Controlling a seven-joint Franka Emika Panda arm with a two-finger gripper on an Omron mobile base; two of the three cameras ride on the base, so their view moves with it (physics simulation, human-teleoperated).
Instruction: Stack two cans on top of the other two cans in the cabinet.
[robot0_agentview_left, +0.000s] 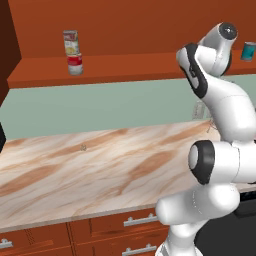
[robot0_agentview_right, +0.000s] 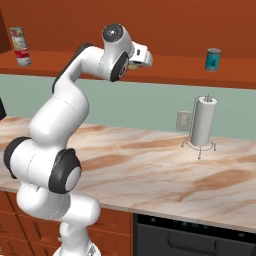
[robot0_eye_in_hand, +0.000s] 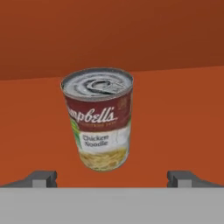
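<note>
The arm (robot0_agentview_right: 55, 130) rises from the lower left of the right base view, bends at a dark elbow and reaches up and forward, its wrist at the top centre of the frame, level with the cabinet (robot0_agentview_right: 170, 30) shelf. In the left base view the same arm (robot0_agentview_left: 220, 115) climbs the right side of the frame, its head near the upper right corner.

In the hand view the gripper (robot0_eye_in_hand: 112, 179) is released: its two dark tips sit wide apart at the bottom, left and right, with nothing between them. Beyond them, centre frame, a can (robot0_eye_in_hand: 99, 118) stands upright on the red-brown shelf, apart from both tips. Its label reads "Campbell's" in white script on a red band, then "Chicken Noodle" on white, above a yellow picture of noodles; the silver lid has a pull ring.

In the upper left of the left base view, a yellow-labelled can (robot0_agentview_left: 71, 42) stands on top of a red-and-white can (robot0_agentview_left: 75, 64) on the shelf. A teal can (robot0_agentview_right: 213, 59) stands alone on the shelf at the upper right of the right base view. Below it a paper towel roll (robot0_agentview_right: 203, 121) stands on the marbled desk (robot0_agentview_right: 150, 165).
</note>
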